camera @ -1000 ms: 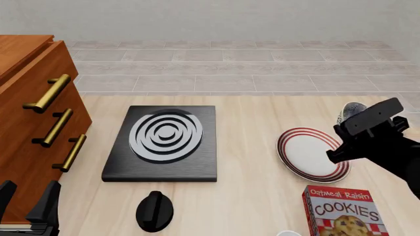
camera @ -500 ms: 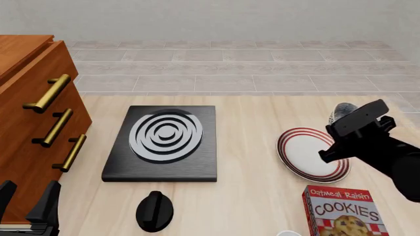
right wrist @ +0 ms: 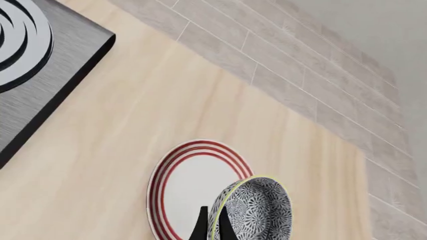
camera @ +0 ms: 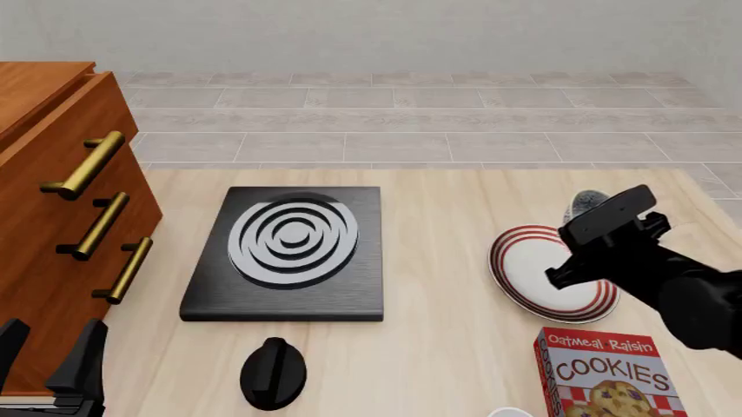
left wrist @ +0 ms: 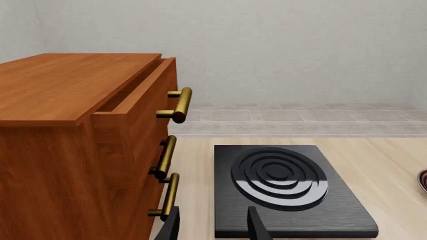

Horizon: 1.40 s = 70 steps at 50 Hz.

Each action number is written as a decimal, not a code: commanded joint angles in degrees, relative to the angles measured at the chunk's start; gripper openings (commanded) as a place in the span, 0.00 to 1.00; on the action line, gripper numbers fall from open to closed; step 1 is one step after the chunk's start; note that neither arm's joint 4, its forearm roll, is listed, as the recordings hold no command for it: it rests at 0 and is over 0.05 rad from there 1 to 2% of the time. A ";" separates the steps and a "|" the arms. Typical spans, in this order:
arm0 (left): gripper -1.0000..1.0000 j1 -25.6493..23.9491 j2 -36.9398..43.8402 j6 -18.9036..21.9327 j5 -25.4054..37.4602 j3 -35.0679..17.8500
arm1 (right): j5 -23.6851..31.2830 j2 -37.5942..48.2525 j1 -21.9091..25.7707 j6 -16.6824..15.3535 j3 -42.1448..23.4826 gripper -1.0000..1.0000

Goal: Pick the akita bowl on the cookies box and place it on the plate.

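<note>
At the near edge of the table, low on the right, the cookies box (camera: 609, 375) stands with nothing on its top. Just beyond it the right gripper (right wrist: 212, 226) has the akita bowl (right wrist: 252, 210) pinched by its rim, fingers pressed together on the thin wall, the bowl tipped up almost on edge and hanging above the far right side of the plate (right wrist: 189, 186). What I judge is left is the last part: bring the bowl over the middle of the plate, level it, lower it and let go. From the front most of the bowl (camera: 586, 208) is behind the dark arm, with only a speckled sliver showing past the right gripper (camera: 576, 228), and the plate (camera: 527, 274) is partly covered on its right side too, so whether the bowl is clear of the plate or brushing its rim I cannot tell. Over on the near left the left gripper (left wrist: 212, 225) sits idle with its fingers spread and nothing between them, cut off by the bottom edge in both views that show it. Further out lies the black stove slab (camera: 290, 251) with a black knob (camera: 274, 373) in front of it, and the wooden drawer cabinet (camera: 61, 208) at the left runs out of the picture.
</note>
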 commanded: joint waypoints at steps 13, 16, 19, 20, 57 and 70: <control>1.00 0.00 0.00 0.00 0.00 0.00 | -4.86 4.33 -0.16 -0.16 1.17 0.00; 1.00 0.00 0.00 0.00 0.00 0.00 | -5.79 4.67 -0.33 -0.77 1.82 0.00; 1.00 0.00 0.00 0.00 0.00 0.00 | -6.24 5.20 -0.60 -0.90 1.92 0.00; 1.00 0.00 0.00 0.00 0.00 0.00 | -6.37 5.54 -0.70 -0.90 1.89 0.00; 1.00 0.00 0.00 0.00 0.00 0.00 | -11.13 11.09 -1.26 -6.06 2.27 0.00; 1.00 0.00 0.00 0.00 0.00 0.00 | -12.74 12.76 -1.17 -7.76 2.49 0.00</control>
